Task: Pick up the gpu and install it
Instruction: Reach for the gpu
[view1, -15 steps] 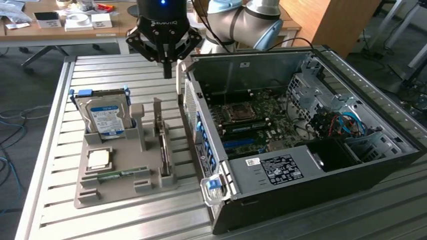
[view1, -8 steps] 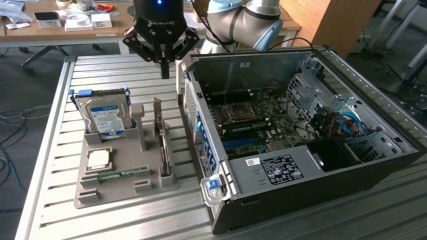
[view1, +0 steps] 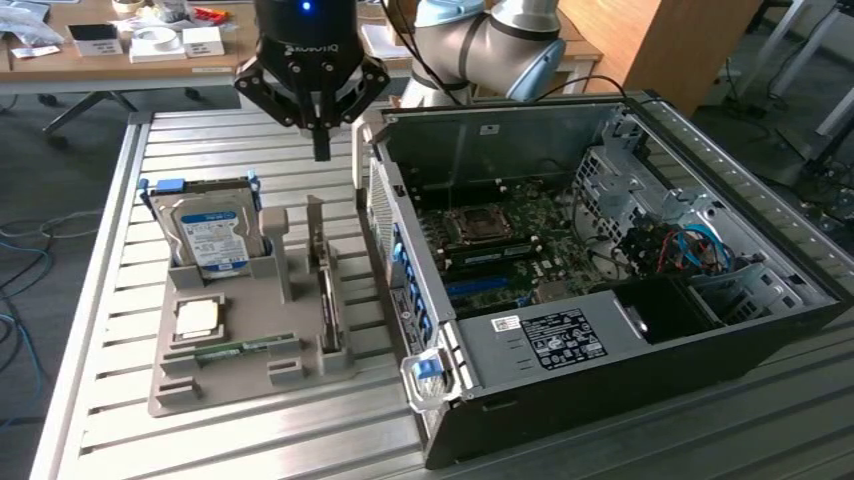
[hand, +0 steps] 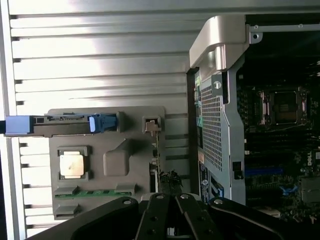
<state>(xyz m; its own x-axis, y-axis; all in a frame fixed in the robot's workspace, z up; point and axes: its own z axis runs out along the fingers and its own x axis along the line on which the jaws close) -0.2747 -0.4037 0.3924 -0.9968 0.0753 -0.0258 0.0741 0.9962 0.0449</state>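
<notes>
The gpu (view1: 327, 295) stands on edge in a slot of the grey holder (view1: 180, 385), on the side nearest the computer case (view1: 747, 330), with the hard drive (view1: 207, 235) upright at the holder's other side. The gripper (view1: 320, 150) hangs above the card, clear of it, fingers pressed together and holding nothing.
</notes>
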